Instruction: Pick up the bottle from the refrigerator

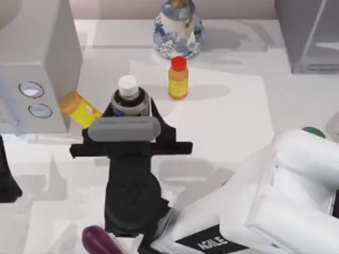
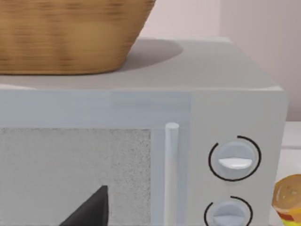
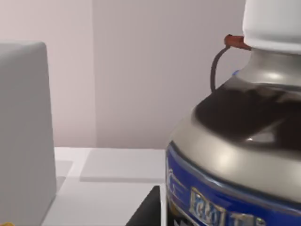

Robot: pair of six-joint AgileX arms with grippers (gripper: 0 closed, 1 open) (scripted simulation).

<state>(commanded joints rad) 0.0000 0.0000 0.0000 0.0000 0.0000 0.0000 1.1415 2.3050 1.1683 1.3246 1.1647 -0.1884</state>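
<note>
Bottle, small, with a white round screw cap, a dark shoulder and a blue label band, was held upright above the white tabletop, between the fingers of the right claw. That black claw, reaching in on the white AgileX arm, appeared closed around the bottle's body, its grey wrist block just behind the bottle; the right wrist view showed the bottle pressed up close. Just beside the bottle lay a tipped orange-yellow canister, against the grey microwave with two round dials. Beyond the bottle stood an orange-yellow bottle with a red cap, and farther still a blue-and-white porcelain vase. The left claw was parked well apart from the bottle; whether it was open I cannot tell.
</note>
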